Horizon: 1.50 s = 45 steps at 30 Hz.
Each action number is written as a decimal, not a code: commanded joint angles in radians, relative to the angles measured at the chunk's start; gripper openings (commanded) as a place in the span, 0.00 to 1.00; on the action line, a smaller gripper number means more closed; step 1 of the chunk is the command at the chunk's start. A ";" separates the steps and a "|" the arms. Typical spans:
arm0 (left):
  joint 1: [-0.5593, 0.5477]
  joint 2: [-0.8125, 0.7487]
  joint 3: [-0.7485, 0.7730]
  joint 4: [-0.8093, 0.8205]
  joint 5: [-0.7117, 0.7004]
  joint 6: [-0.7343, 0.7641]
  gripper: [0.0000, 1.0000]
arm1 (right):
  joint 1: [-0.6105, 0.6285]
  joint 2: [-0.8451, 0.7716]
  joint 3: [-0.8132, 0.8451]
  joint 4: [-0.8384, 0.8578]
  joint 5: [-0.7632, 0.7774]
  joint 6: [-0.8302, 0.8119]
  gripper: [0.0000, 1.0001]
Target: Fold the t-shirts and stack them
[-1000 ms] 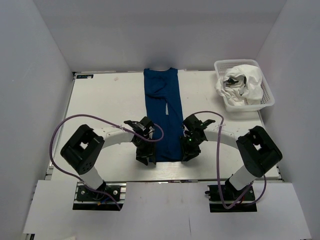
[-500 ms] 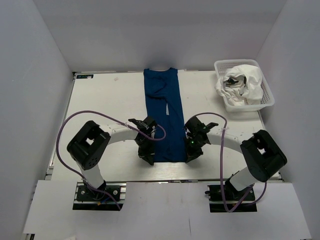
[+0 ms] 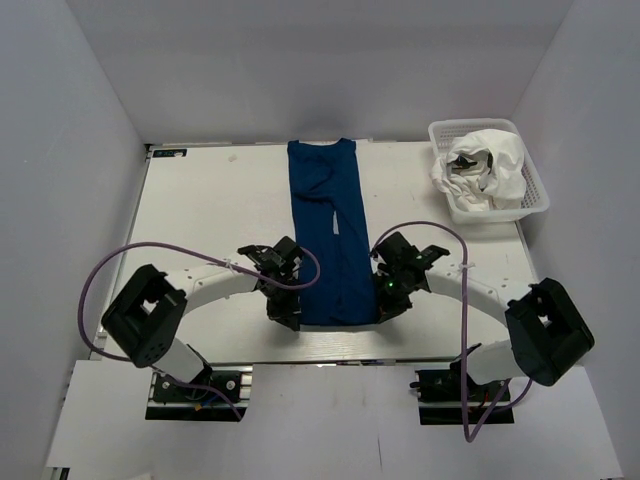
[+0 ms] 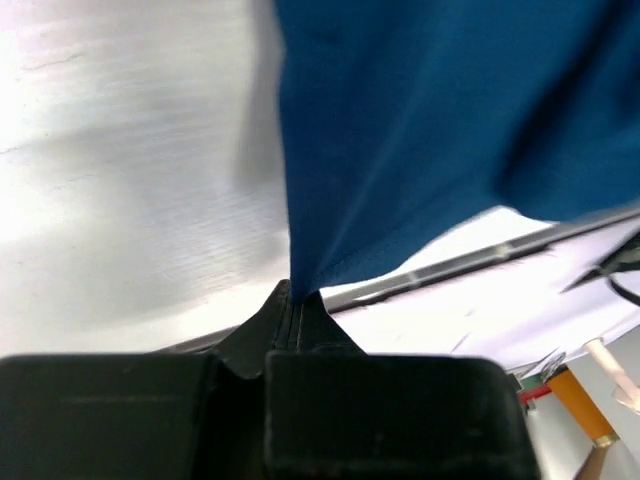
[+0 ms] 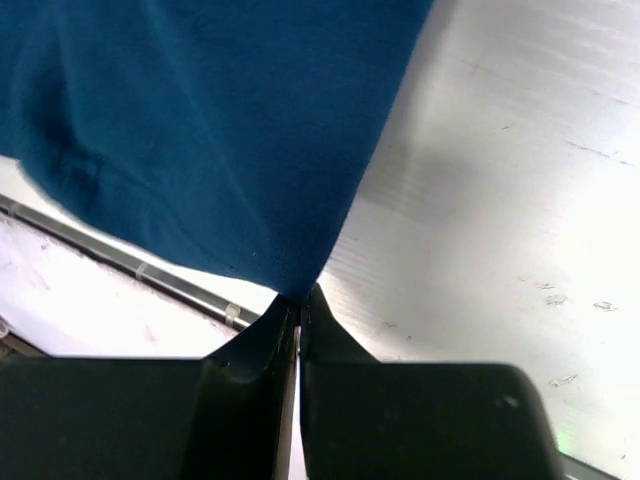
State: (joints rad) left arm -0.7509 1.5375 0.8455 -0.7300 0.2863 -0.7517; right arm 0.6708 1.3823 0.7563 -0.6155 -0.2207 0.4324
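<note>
Navy t-shirt (image 3: 335, 230) pinched by left end effector (image 4: 295, 300) and right end effector (image 5: 298, 300); basket (image 3: 497, 214) apart.

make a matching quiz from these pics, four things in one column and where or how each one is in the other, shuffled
1 navy t-shirt
2 white t-shirt
3 left tool
4 basket

a far right corner of the table
b crumpled in the basket
c long strip down the table's middle
d shut on the navy t-shirt's near corner

Pairs: 1-c, 2-b, 3-d, 4-a

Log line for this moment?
navy t-shirt: folded lengthwise | left gripper: shut on near-left corner | right gripper: shut on near-right corner | white t-shirt: in basket
</note>
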 commanded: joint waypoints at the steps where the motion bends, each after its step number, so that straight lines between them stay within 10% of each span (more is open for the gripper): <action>1: -0.008 -0.063 0.058 -0.008 -0.041 -0.028 0.00 | 0.010 -0.005 0.054 -0.063 -0.029 -0.032 0.00; 11: -0.008 0.015 0.222 -0.068 -0.070 0.041 0.00 | 0.010 0.052 0.172 -0.093 0.010 -0.066 0.00; 28: 0.160 0.329 0.851 -0.282 -0.460 0.009 0.00 | -0.114 0.441 0.845 -0.201 0.299 -0.087 0.00; 45: 0.277 0.598 1.159 -0.204 -0.369 0.149 0.00 | -0.201 0.790 1.301 -0.187 0.276 -0.130 0.00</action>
State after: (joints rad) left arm -0.4900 2.1334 1.9480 -0.9413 -0.1097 -0.6312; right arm 0.4911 2.1471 2.0022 -0.8093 0.0570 0.3237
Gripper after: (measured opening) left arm 0.025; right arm 0.015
